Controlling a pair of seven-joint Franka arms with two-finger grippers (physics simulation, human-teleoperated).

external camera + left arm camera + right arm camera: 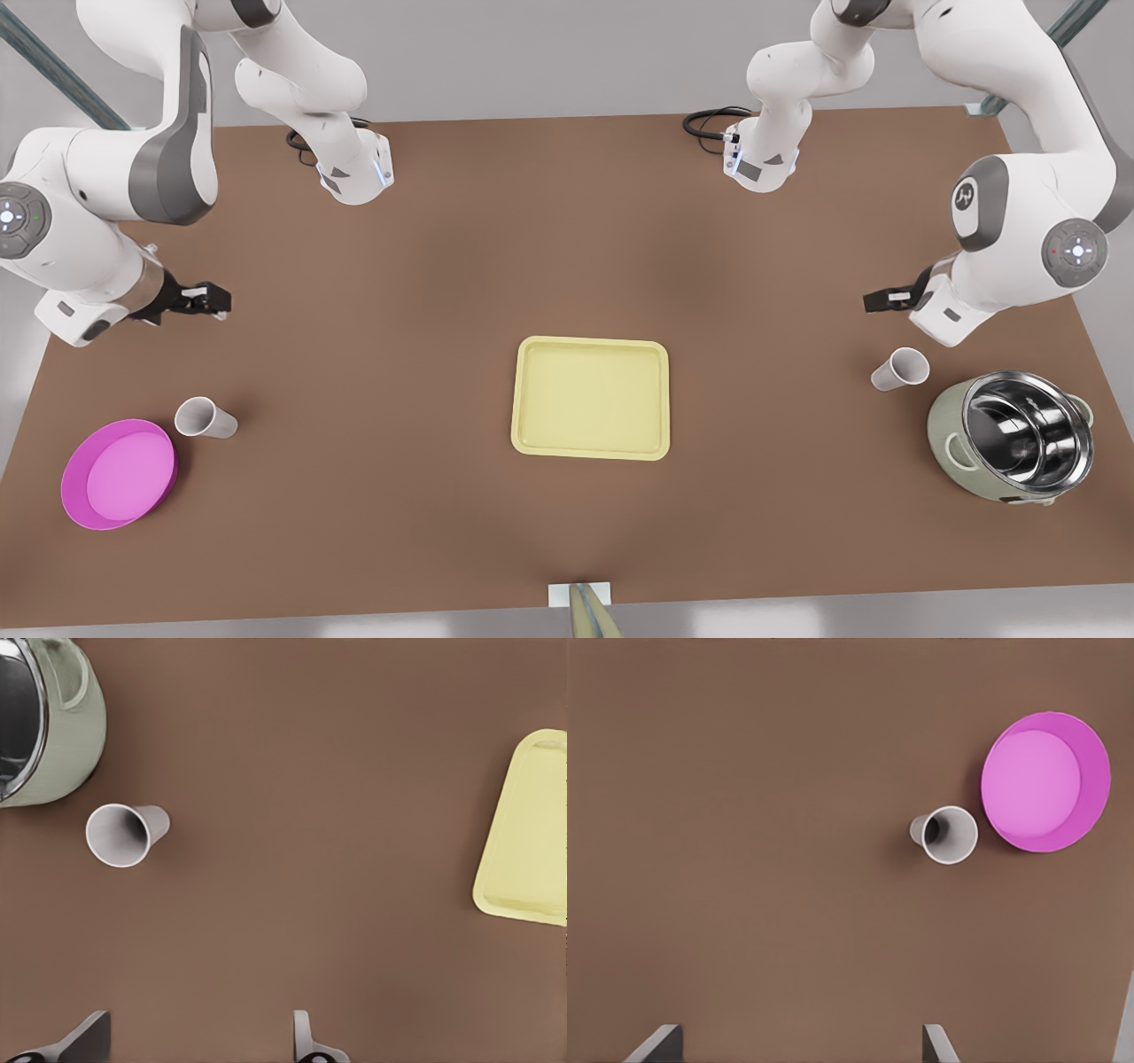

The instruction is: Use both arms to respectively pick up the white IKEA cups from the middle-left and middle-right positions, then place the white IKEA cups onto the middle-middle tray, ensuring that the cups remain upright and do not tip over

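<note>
My left gripper point(873, 301) sits at the right edge of the front view, mid-height, empty, fingers spread w/ a wide gap, as its wrist view confirms. My right gripper point(221, 299) mirrors it at the left edge, also empty; its wrist view shows its fingers parted wide too. Neither touches anything yet. Left cup point(900, 369) stands on the table lower right of centre, just below and a bit right of my left gripper in the frame, near the pot point(1012, 436) but apart from it. Right cup point(204, 417) stands lower left, below my right gripper and beside the pink plate point(118, 473), gap small, can't tell if they touch. Both cups upright, mouths up, long axis vertical, so approach prob. means coming down w/ fingers straddling the wall from the sides. Tray point(591, 398) lies centre, slightly below mid-frame, bare, long side running left-right, well apart from both cups. Each arm is clearly nearer its own cup: no crossing needed. Key relation: each cup lies toward the lower frame edge from its gripper, tray then inward. Judging task not started; risk is nudging the plate or pot on the way in.
</note>
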